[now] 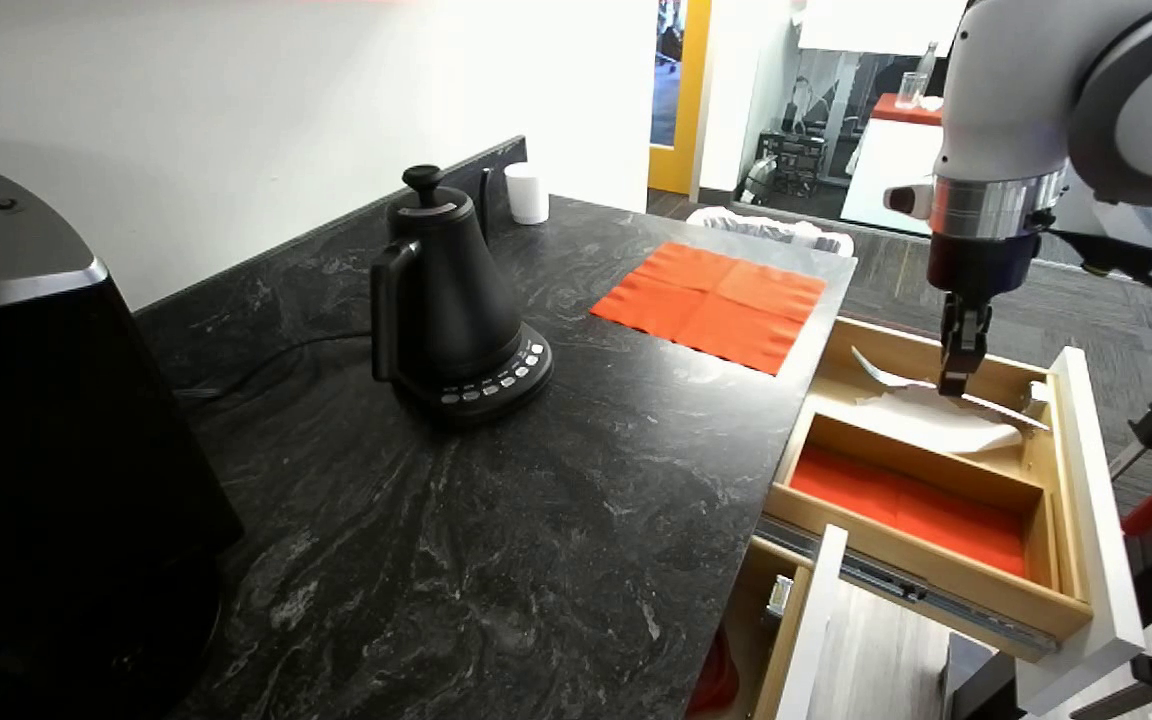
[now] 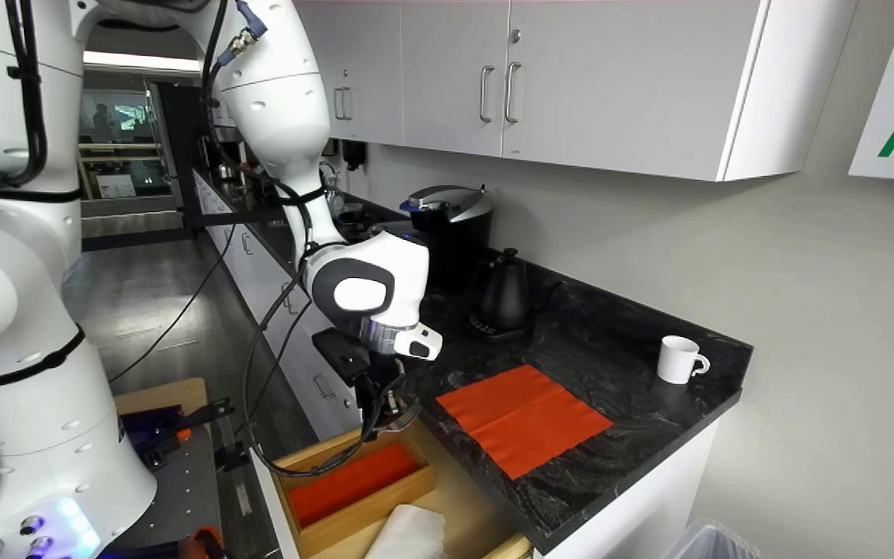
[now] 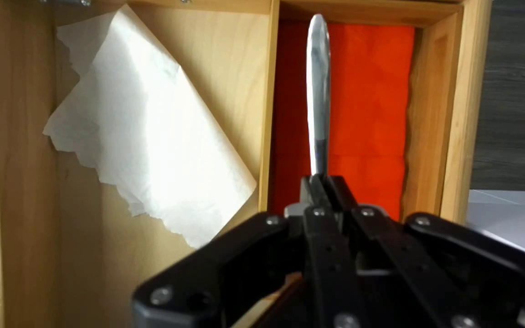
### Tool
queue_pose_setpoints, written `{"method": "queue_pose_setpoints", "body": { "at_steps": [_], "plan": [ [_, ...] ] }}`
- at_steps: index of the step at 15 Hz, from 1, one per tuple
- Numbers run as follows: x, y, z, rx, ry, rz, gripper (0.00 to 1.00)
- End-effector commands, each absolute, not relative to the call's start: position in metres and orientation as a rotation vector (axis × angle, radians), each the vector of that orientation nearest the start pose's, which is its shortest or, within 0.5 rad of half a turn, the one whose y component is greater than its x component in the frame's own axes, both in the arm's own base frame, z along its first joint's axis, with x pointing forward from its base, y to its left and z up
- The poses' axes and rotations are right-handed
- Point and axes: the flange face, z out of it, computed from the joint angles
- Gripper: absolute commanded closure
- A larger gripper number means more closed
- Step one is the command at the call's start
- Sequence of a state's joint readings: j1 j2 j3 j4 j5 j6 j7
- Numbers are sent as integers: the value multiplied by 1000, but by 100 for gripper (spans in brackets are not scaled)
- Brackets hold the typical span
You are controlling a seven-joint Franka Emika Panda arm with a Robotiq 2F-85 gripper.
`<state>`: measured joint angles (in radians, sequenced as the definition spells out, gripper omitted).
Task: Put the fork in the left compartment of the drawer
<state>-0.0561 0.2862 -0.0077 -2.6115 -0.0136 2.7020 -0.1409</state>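
Pinching the fork point(image 3: 318, 86) in the gripper point(image 3: 321, 181), closed almost fully with only slim metal in that bite! Hanging above the drawer point(image 1: 876, 536), out past the long edge of the bench point(image 1: 536, 500), close to the corner with the orange cloth point(image 1: 716, 305). Probably light, stiff and slick, hard to harm but apt to swivel. Best gripped near mid-length. Showing against the red lining point(image 3: 372, 91) in the wrist view, so likely already over the left compartment point(image 3: 223, 59).
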Motion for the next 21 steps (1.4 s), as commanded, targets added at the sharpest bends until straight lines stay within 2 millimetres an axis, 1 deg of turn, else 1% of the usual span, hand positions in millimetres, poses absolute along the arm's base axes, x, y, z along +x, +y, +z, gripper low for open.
{"method": "queue_pose_setpoints", "body": {
  "at_steps": [1, 7, 12, 17, 18, 19, 21],
  "plan": [
    [419, -27, 133, -3110, -170, 297, 98],
    [429, -28, 125, -3094, -167, 312, 98],
    [429, -30, 119, -3084, -155, 339, 98],
    [428, -32, 118, -3080, -134, 368, 98],
    [428, -32, 118, -3075, -125, 382, 91],
    [427, -32, 118, -3076, -126, 385, 68],
    [427, -32, 118, -3073, -117, 396, 64]
  ]
}}
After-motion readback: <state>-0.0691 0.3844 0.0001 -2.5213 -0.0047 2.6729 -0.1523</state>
